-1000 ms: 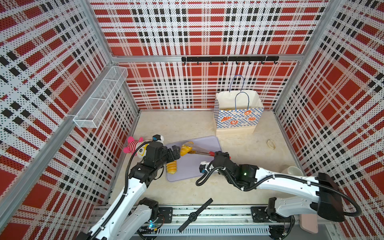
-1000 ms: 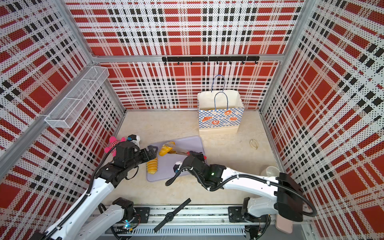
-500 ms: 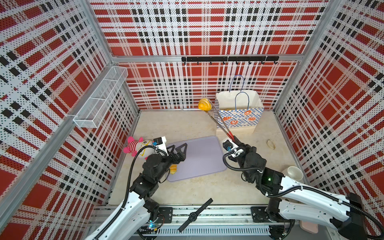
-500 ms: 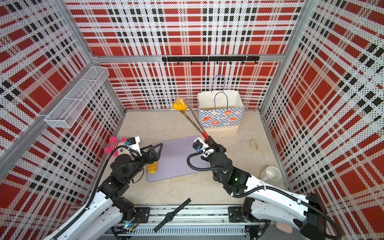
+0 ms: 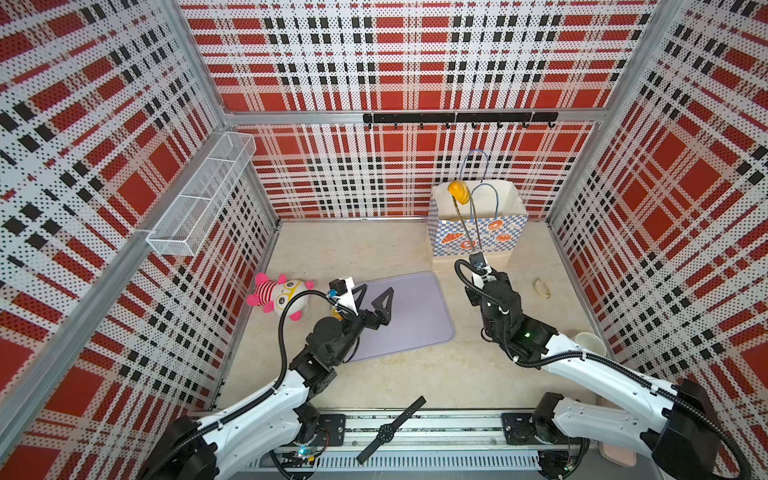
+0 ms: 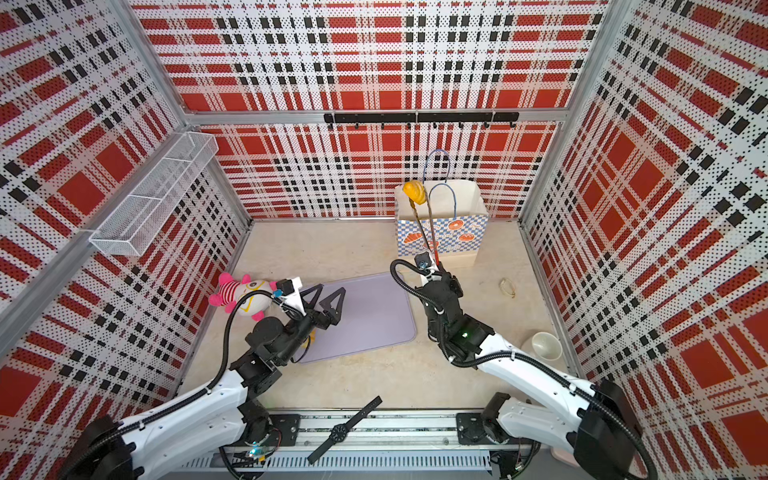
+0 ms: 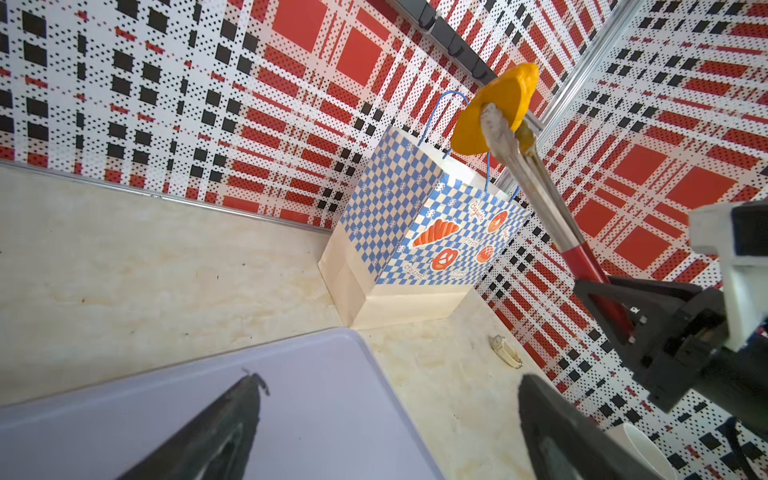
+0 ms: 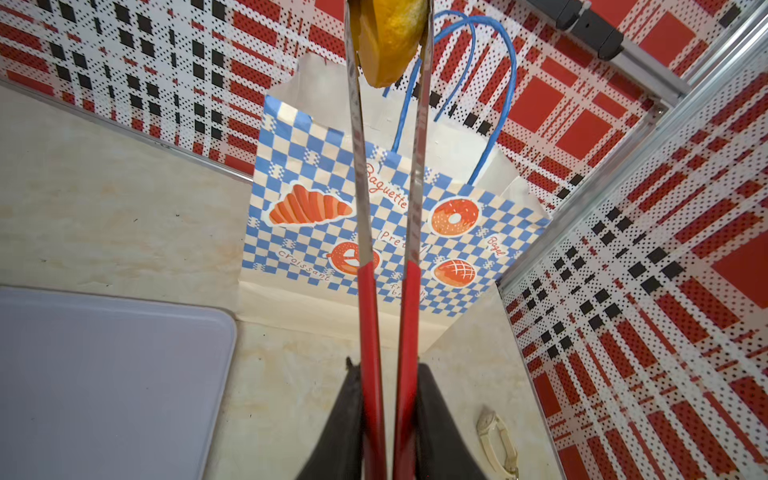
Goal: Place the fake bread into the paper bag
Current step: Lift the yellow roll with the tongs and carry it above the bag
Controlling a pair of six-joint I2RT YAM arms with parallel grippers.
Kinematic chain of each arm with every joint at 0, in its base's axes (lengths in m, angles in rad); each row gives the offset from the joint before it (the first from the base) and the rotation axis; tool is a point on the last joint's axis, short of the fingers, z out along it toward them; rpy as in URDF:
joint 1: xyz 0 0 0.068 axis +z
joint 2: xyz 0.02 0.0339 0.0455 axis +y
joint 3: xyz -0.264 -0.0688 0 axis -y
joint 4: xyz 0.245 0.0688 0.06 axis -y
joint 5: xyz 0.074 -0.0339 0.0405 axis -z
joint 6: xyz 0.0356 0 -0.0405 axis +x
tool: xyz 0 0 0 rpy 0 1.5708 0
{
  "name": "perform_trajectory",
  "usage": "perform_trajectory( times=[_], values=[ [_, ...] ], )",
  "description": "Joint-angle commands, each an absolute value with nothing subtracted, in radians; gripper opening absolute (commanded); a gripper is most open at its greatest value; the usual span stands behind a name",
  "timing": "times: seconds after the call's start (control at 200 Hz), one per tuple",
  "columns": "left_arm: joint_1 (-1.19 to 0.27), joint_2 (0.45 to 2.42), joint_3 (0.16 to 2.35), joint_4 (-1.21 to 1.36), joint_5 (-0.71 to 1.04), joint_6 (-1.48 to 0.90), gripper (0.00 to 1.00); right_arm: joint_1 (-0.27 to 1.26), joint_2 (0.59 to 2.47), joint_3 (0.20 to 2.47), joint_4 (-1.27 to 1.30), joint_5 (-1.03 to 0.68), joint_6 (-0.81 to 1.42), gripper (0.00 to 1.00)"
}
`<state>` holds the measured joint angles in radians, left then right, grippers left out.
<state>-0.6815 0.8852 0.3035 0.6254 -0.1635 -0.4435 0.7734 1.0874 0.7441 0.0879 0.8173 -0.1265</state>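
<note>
My right gripper point(image 8: 387, 370) is shut on the red handles of metal tongs point(image 8: 360, 199). The tong tips pinch a golden piece of fake bread point(image 5: 458, 192) point(image 6: 414, 192) point(image 7: 494, 110) and hold it over the left part of the paper bag's point(image 5: 478, 239) point(image 8: 316, 166) open top. The bag stands upright at the back right with its blue handles up. My left gripper point(image 5: 376, 291) point(image 7: 388, 382) hangs open and empty above the purple tray point(image 5: 415, 316). Another yellow bread piece point(image 5: 334, 312) peeks out from under the left arm at the tray's left edge.
A pink-striped plush doll point(image 5: 278, 293) lies left of the tray. A cream wristwatch point(image 5: 541, 287) lies right of the right arm, and a white cup point(image 5: 588, 343) stands near the right wall. A black watch point(image 5: 390, 430) lies across the front rail. A wire basket point(image 5: 199, 208) hangs on the left wall.
The right arm lifted the tongs with the bread off the tray and swung them back and right to the bag's top. The left gripper rose from the tray and stayed open.
</note>
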Motion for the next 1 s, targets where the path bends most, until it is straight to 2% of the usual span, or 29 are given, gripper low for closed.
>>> perform_trajectory(
  times=[0.0,0.306,0.516,0.792,0.992],
  values=[
    [-0.687,0.9,0.307,0.716,-0.111,-0.39,0.98,0.745,1.086,0.792,0.058,0.744,-0.013,0.2],
    [-0.645,0.878,0.287,0.662,-0.092,-0.374,0.98,0.698,1.102,0.807,-0.008,0.622,0.043,0.24],
    [-0.631,0.901,0.287,0.667,-0.086,-0.374,0.98,0.687,1.116,0.807,-0.016,0.617,0.046,0.26],
    [-0.629,0.925,0.291,0.674,-0.076,-0.376,0.98,0.686,1.134,0.819,-0.036,0.63,0.041,0.37],
    [-0.629,0.917,0.288,0.676,-0.074,-0.38,0.98,0.685,1.107,0.807,-0.024,0.618,0.039,0.39]
  ],
)
